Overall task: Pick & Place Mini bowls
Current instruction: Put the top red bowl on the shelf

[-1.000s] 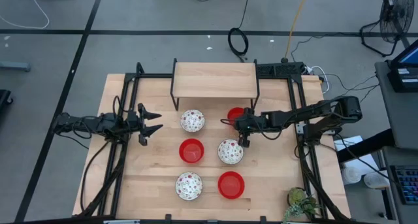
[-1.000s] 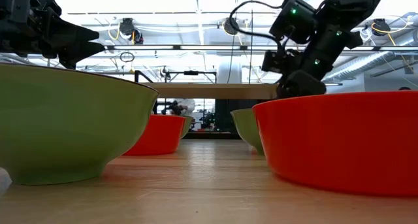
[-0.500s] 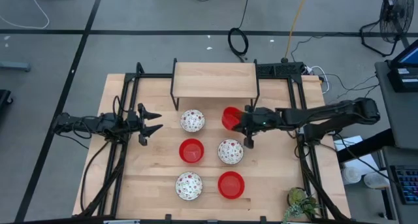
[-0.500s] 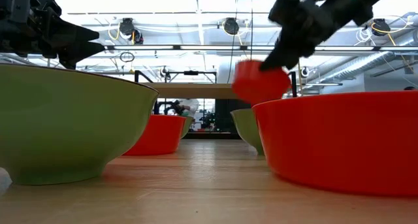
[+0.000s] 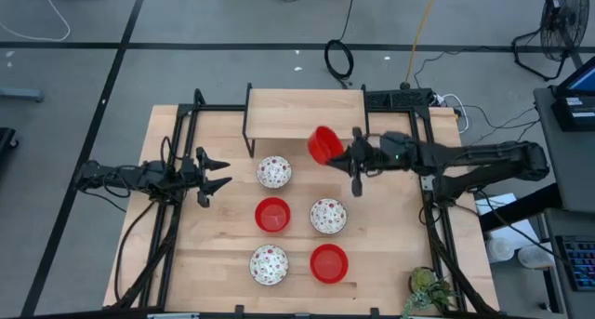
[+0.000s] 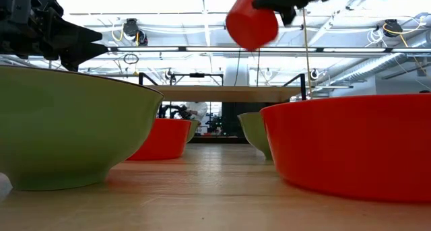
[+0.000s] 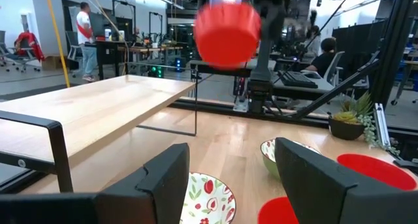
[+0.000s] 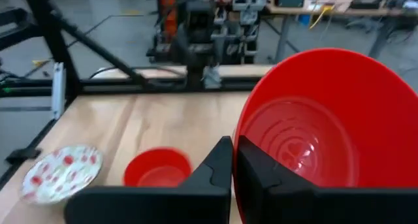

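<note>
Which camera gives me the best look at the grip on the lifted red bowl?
The right wrist view: the right gripper is shut on the red bowl's rim, with the inside facing the camera. The high view shows the bowl small, near the raised shelf. The low and left wrist views show only its outside.

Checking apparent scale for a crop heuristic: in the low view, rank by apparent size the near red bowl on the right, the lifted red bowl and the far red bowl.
1. Glossy red bowl nearest, right
2. Far red bowl, centre-left
3. Lifted red bowl held overhead

Two and three look close; nearness to the camera drives all of it.
</note>
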You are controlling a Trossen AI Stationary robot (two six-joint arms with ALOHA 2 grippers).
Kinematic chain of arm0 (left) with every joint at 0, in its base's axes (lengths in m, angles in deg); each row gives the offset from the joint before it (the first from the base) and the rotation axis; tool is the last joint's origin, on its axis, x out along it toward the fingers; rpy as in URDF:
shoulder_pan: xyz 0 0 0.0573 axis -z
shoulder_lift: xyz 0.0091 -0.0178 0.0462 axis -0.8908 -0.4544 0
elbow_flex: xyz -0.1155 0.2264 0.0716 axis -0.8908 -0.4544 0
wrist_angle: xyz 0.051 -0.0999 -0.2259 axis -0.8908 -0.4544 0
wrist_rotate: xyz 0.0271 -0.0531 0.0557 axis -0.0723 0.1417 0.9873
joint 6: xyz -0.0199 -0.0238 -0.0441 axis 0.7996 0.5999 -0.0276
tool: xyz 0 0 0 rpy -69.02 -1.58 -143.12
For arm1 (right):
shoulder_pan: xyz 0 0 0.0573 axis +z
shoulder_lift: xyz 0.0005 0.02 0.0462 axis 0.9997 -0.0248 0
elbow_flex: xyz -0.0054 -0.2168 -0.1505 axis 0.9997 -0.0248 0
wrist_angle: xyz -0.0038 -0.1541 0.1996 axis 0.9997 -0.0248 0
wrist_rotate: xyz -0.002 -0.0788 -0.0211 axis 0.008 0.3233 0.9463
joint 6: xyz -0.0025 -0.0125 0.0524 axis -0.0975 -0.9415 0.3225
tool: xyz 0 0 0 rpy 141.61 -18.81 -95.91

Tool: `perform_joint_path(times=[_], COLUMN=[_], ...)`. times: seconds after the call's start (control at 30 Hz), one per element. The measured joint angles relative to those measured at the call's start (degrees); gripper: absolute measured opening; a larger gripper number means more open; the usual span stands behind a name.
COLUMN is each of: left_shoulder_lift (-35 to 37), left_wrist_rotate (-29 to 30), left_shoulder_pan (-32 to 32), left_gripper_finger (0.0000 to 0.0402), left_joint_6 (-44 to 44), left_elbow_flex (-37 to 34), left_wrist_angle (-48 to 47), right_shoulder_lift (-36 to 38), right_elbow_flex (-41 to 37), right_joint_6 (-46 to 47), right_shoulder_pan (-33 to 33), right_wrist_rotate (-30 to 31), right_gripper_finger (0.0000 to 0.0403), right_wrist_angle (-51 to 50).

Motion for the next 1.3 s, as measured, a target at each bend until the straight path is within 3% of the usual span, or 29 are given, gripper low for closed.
perform_joint_path(times=[0.2, 0.3, 0.47, 0.8, 1.3], left_shoulder_lift=[0.01, 0.00, -0.01, 0.00, -0.01], left_wrist_rotate=[0.02, 0.00, 0.00, 0.00, 0.02], left_shoulder_pan=[0.00, 0.01, 0.00, 0.00, 0.00], left_gripper_finger=[0.0230, 0.0230, 0.0230, 0.0230, 0.0230], left_joint_6=[0.00, 0.00, 0.00, -0.01, 0.00], left_elbow_flex=[0.00, 0.00, 0.00, 0.00, 0.00], left_wrist_angle=[0.01, 0.01, 0.01, 0.01, -0.01], right_shoulder_lift=[-6.24, -10.33, -16.68, -24.01, -25.93], right_elbow_flex=[18.16, 27.21, 36.50, 37.77, 34.11], right_joint_6=[-6.88, -9.22, -10.54, -11.22, -10.90], right_shoulder_pan=[-5.10, -8.11, -13.55, -19.92, -23.96], right_wrist_rotate=[0.83, 4.90, 7.96, 7.75, 7.72], right_gripper_finger=[0.0001, 0.0001, 0.0000, 0.0000, 0.0000], right_wrist_angle=[-19.10, -28.32, -39.82, -45.60, -45.83])
